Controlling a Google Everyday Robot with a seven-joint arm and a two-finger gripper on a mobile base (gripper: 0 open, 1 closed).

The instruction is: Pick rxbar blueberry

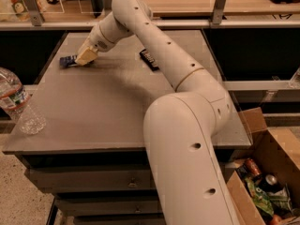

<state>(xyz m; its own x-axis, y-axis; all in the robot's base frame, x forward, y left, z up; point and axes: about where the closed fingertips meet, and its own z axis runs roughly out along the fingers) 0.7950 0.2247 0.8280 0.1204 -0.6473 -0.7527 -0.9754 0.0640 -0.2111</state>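
1. The blue snack bar [67, 60] is lying flat near the far left corner of the table [93, 111]. Its left end is sticking out in plain sight.
2. The gripper [83, 58] is sitting right down on the bar's right end, touching it and covering that part. Honestly can't tell whether it's clamping the bar or just open over it.
3. The arm [159, 46] is reaching in from the near right and stretching diagonally across the tabletop to that corner.
4. A black bar [149, 59] is lying further right along the far side, well apart from the blue one and right beside the arm.
5. A clear water bottle [18, 104] is standing upright at the near left edge of the table.
6. A cardboard box [281, 149] is sitting on the floor to the right of the table, holding cans and wrappers.
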